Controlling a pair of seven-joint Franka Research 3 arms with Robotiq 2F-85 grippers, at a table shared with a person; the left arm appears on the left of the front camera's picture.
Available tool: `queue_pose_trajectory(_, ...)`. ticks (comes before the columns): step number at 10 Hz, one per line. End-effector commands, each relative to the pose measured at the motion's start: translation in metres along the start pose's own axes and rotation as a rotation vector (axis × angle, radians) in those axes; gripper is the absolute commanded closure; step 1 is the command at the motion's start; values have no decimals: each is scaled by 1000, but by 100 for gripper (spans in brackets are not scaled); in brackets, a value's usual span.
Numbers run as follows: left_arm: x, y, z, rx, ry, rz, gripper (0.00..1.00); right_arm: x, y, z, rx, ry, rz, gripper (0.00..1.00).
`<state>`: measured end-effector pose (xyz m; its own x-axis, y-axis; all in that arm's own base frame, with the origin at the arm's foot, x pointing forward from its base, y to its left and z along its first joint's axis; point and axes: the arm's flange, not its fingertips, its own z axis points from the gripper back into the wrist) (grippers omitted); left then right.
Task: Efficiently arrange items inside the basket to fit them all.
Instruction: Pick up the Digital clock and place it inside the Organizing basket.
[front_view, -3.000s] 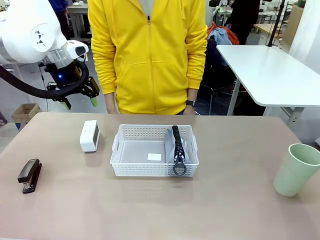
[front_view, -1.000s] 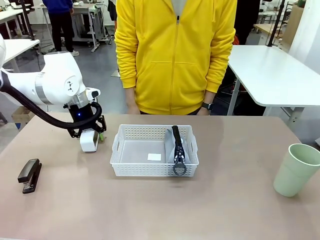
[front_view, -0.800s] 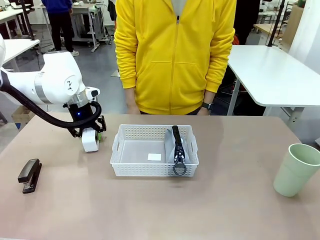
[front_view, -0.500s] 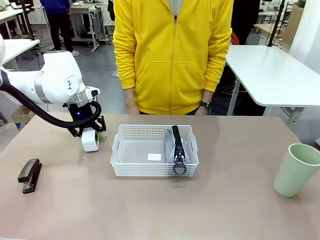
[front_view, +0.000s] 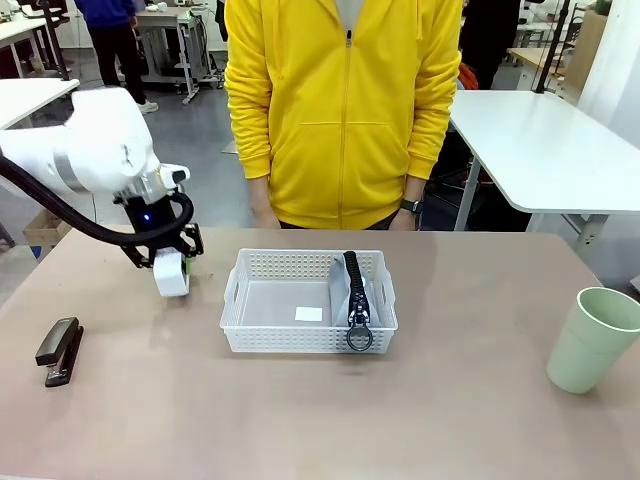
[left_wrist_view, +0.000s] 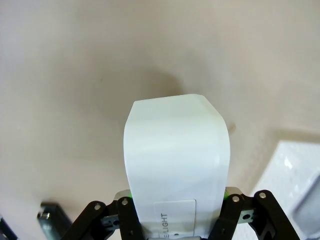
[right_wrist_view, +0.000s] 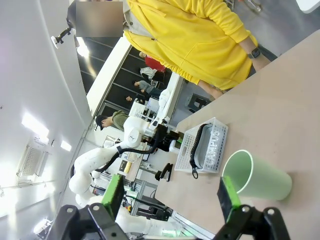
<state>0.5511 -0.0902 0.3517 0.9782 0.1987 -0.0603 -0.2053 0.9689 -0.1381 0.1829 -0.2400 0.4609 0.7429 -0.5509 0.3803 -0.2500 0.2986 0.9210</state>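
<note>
Stowed, one of four: pouch (front_view: 356, 292), on edge at 3 o'clock end of basket (front_view: 290, 340).
In hand: white box (front_view: 171, 273), clamped by left gripper (front_view: 171, 262), seemingly off table, basket's 9 o'clock.
Pending: stapler (front_view: 58, 350) at 8 o'clock, cup (front_view: 592, 338) at 4 o'clock.
Right gripper (right_wrist_view: 171, 194): fingers wide, empty.

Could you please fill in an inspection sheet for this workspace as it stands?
Surface: tan table, no spills seen.
Job's things: white basket mid-table, grey pouch on edge at its right end; white box in the left gripper; black stapler at left; green cup upright at right.
Clutter: nothing seen.
Grippers: left gripper shut on the white box, above the table; right gripper open, holding nothing.
Cables: black hose along the left arm.
Surroundings: person in yellow jacket at far side; white table beyond, at right.
</note>
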Motion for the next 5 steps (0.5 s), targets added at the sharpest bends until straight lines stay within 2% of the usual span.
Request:
queue_pose_trajectory(1,-59,9,58,-61,66,-202,100,3,1,-1,16,-16,28,0)
queue_pose_trajectory(3,-127,18,69,-36,23,-365,100,3,1,-1,16,-16,28,0)
queue_pose_trajectory(4,-152,27,64,-45,38,-489,100,3,1,-1,16,-16,28,0)
queue_pose_trajectory(5,-174,30,52,-43,-8,-575,100,3,1,-1,16,-16,28,0)
